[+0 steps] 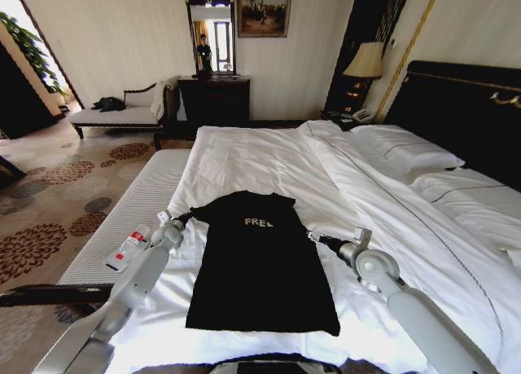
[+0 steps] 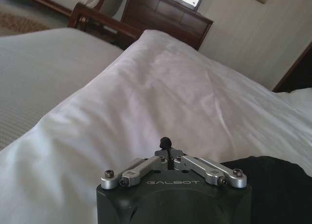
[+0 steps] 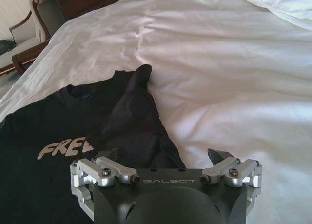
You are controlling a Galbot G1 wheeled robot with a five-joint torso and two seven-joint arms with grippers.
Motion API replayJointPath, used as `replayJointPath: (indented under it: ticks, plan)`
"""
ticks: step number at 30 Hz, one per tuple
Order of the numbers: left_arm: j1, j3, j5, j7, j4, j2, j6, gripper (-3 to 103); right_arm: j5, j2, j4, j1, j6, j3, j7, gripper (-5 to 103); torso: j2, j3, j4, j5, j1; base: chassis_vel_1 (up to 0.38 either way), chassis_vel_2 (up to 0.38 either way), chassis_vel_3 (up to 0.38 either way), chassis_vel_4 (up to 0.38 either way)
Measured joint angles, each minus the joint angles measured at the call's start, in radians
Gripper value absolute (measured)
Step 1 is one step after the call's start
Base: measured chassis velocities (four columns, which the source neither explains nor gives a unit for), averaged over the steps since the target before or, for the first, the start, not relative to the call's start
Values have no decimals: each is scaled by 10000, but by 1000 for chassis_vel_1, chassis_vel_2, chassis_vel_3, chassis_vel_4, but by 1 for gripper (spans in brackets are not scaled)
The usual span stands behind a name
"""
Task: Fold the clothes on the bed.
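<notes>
Both pincers at T-shirt [image 1: 260, 264] shoulders: left pincer [image 2: 166, 145] pressed together, right pincer [image 3: 163, 158] spread over folded-in sleeve.

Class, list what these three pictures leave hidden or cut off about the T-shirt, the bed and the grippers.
- Right wrist view: a folded-over sleeve covers the T-shirt lettering after "FRE".
- Left wrist view: the left gripper has its jaws shut, and its own body hides whether any fabric is pinched.
- Head view: the picture's bottom and right edges cut off the bed.
</notes>
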Motion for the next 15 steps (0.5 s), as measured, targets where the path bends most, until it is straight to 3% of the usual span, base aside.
replayJointPath:
  ticks: [5,9,15]
  plan:
    - [333,93,749,-54,-1336,194,-155,0,-33,41,39,-79,2,51,-12,100,0,0,0,1,-1,0,0,0,0]
    - [544,599,2071,-309,-2919,378,-288,0,-37,55,71,-82,2,51,-12,100,0,-1,0,1,-2,0,0,0,0]
    - [171,1479,2910,-616,-3489,361,-239,0,-26,11,80,-186,3,166,-15,100,0,-1,0,1,-2,0,0,0,0]
